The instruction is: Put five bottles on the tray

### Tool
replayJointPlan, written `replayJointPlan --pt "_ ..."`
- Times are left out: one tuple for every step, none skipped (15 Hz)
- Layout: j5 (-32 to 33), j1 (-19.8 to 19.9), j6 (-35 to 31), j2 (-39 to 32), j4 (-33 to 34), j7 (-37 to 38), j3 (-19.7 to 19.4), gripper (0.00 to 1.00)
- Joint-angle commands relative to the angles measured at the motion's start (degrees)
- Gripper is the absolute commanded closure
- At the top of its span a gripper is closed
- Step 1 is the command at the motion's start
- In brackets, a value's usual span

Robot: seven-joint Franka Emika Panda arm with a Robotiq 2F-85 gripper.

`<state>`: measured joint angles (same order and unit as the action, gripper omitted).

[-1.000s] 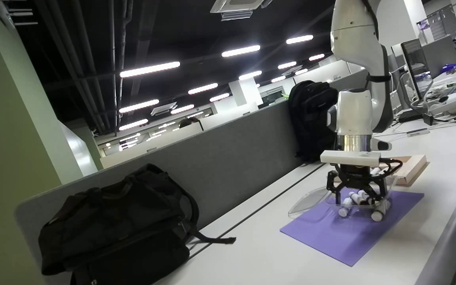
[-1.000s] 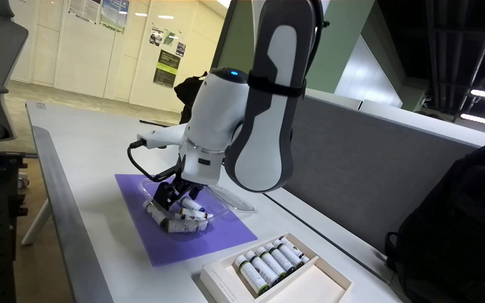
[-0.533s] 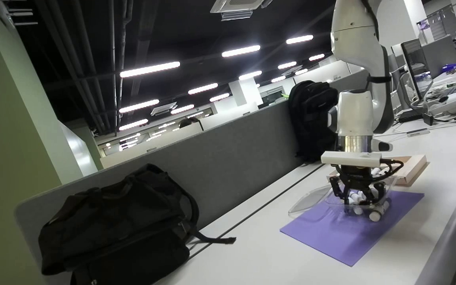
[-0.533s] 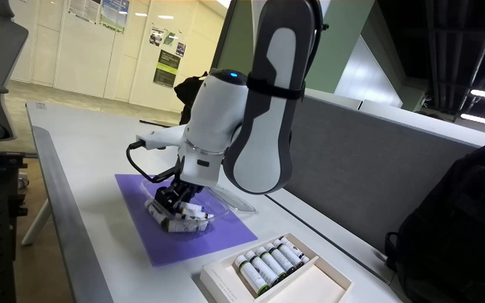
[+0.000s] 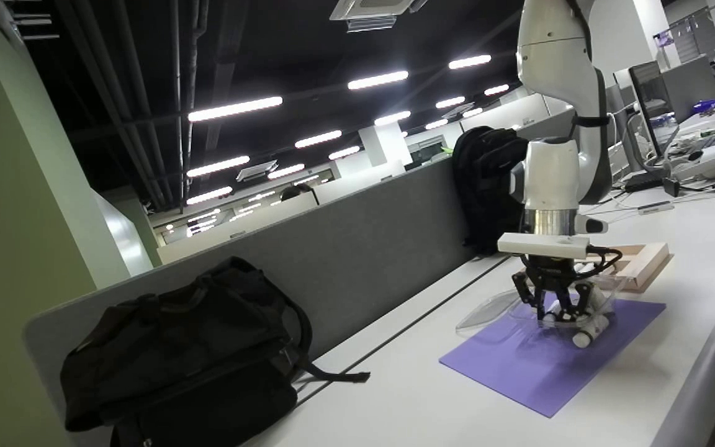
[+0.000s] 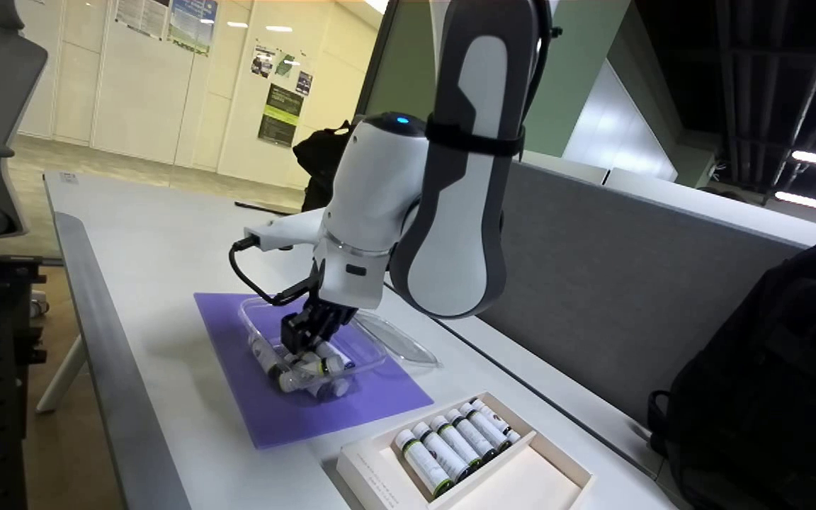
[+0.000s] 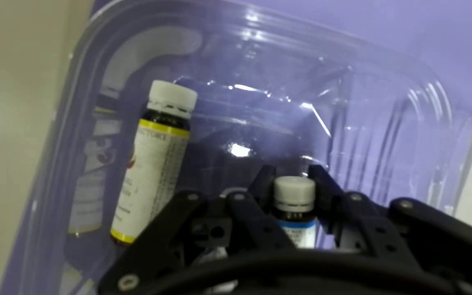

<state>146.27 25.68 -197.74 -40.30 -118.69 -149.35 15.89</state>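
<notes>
In the wrist view my gripper [image 7: 293,170] is shut on a bottle [image 7: 295,192] with a white cap and a blue band, one finger on either side of the cap. Its lower end is hidden by the gripper. To the left lies another bottle [image 7: 152,164], yellow-banded, in a clear plastic box [image 7: 260,16]. In an exterior view the gripper [image 6: 302,350] is low in that box among several bottles [image 6: 266,354]. The light-wood tray [image 6: 521,476] stands apart, several bottles [image 6: 454,443] lined up in one compartment and its other compartment bare.
A purple mat [image 6: 266,421] lies under the clear box. A clear lid [image 6: 401,341] rests beside it, towards the grey partition [image 5: 382,236]. Along the partition sit a black backpack [image 5: 190,366] and another dark bag [image 5: 488,186].
The fingers have come together round a bottle. The arm has since shifted slightly towards the partition, and the bottles in the clear box lie differently.
</notes>
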Motion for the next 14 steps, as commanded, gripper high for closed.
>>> replayJointPlan --pt "-0.3 -0.4 -1.0 3.0 0.1 0.0 -0.7 0.93" --pt "-0.3 -0.1 -1.0 3.8 0.0 0.0 -0.4 0.93" --pt "-0.3 0.1 -1.0 4.5 -0.2 0.0 -0.1 0.93" --pt "-0.4 0.8 -0.6 5.3 -0.8 0.0 0.7 0.93" --pt "-0.5 1.6 -0.1 5.8 -1.6 0.0 1.6 0.93" --pt "-1.3 1.9 -0.1 6.5 -2.5 0.0 2.0 0.93" --pt "0.5 2.3 -0.1 6.9 -3.0 3.0 2.7 0.93" --pt "0.7 1.9 -0.1 7.3 -3.7 4.4 2.4 0.93" --pt "0.8 1.4 -0.1 7.9 -4.5 6.1 1.8 0.93" --pt "1.0 1.4 -0.1 8.3 -5.1 7.3 1.5 0.93" --pt "0.8 2.0 -0.1 8.9 -5.3 8.0 1.3 0.93" --pt "0.6 2.3 -0.6 9.3 -5.1 8.6 0.7 0.93" --pt "0.6 3.1 -0.5 9.5 -5.0 9.3 0.4 0.93" --pt "0.6 3.8 -0.5 9.6 -5.0 10.0 0.3 0.93"
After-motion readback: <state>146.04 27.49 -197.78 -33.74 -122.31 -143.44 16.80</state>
